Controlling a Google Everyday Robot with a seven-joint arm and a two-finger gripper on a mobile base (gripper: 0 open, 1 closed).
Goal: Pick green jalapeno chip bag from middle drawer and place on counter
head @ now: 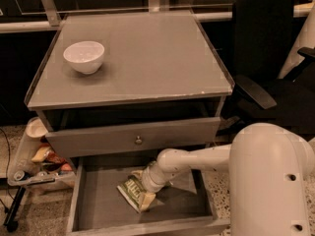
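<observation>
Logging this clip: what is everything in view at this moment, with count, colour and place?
counter: one, grey, top of the cabinet, centre of view
bowl: one, white, on the counter, back left
drawer front: one, grey with a small metal knob, just under the counter
middle drawer: one, grey, pulled open at the bottom
green jalapeno chip bag: one, green with white lettering, lying on the drawer floor
snack packets: a few, yellow and orange, in a clear bin left of the cabinet
office chair: one, black, right of the counter
arm: one, white, reaching in from the right
gripper: one, white, down in the middle drawer at the bag
</observation>
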